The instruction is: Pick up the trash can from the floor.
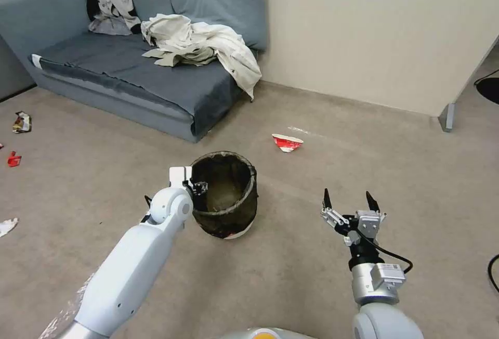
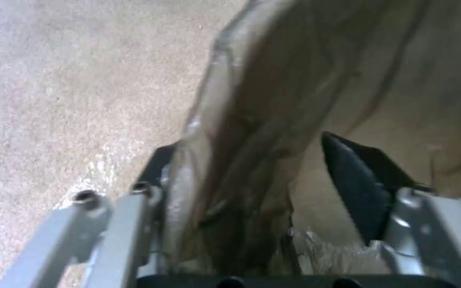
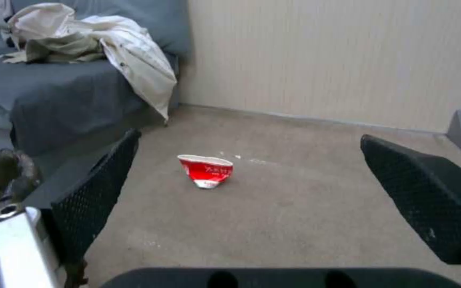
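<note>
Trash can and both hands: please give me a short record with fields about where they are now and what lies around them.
trash can: on the floor, tilted, dark bag folded over its rim
left hand: at the near-left rim of the trash can, one finger inside, the other outside, astride the wall
left hand state: closing, not yet clamping the rim
right hand: open, empty, held above the floor to the right of the trash can
paper cup: crushed, red and white, on the floor beyond the trash can
sofa: grey, behind, with clothes on it
</note>
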Robot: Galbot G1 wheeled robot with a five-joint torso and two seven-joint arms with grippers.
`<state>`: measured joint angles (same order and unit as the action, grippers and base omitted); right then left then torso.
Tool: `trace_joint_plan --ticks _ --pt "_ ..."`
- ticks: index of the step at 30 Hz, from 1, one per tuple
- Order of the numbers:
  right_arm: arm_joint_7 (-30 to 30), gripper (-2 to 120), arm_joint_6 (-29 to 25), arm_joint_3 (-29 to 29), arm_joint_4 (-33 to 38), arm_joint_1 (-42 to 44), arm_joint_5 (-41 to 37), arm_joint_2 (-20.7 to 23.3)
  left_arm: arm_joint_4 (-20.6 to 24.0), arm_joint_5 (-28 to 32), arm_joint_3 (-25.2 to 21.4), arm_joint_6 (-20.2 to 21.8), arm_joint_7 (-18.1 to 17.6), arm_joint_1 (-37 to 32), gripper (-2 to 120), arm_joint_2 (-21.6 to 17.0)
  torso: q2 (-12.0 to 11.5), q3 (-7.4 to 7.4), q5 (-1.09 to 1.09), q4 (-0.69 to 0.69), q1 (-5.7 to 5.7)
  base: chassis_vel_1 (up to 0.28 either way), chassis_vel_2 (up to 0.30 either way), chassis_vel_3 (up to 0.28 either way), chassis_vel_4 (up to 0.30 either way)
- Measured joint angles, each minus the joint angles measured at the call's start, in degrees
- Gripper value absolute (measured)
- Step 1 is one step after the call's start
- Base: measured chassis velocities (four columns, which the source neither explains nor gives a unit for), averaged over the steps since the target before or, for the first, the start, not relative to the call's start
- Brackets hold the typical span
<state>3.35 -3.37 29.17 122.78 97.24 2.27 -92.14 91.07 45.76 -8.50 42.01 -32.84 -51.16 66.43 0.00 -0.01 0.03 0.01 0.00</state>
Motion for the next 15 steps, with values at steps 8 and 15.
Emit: trace_joint_plan --ticks 8,15 --pt "0.0 100 -0.07 -0.1 -0.39 -0.22 0.03 0.0 0.52 0.03 0.69 -0.02 -0.44 -0.18 27 -0.11 0.0 0.0 -0.01 -0.02 0.0 0.0 0.0 0.0 0.0" --pt "0.0 100 -0.18 -0.16 -0.71 -0.35 0.03 0.0 1.39 0.41 1.25 -0.01 -0.91 -0.2 14 -0.36 0.0 0.0 -0.03 -0.02 0.0 0.0 0.0 0.0 0.0"
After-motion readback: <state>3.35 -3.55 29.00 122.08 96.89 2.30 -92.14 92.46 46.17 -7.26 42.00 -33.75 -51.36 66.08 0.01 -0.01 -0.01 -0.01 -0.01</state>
